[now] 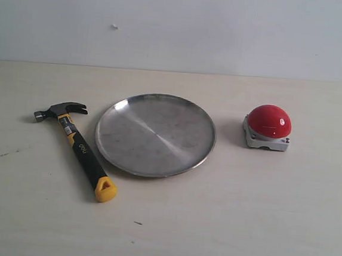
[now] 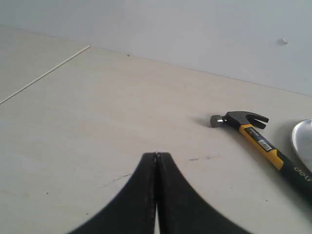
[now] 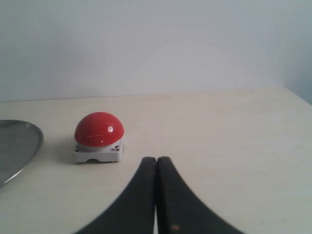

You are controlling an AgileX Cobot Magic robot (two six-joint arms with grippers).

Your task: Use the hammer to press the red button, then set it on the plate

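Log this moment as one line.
hammer: left of plate, ungrasped | red button: right of plate | plate: empty | left gripper: shut | right gripper: shut

A broad, pale beige table [image 1: 240, 230] with faint wood grain spreads across the scene. A plain, matte grey-white wall [image 1: 227, 31] rises from the table's far edge and carries a small white nub [image 1: 114, 26] a little way above that edge. The table's top shows a few tiny dark specks [image 1: 137, 223], a faint grey scuff [image 1: 10, 151] and, on an outlying part, a thin straight pale seam [image 2: 44, 75], all under soft, even light that casts only weak, blurred shadows.
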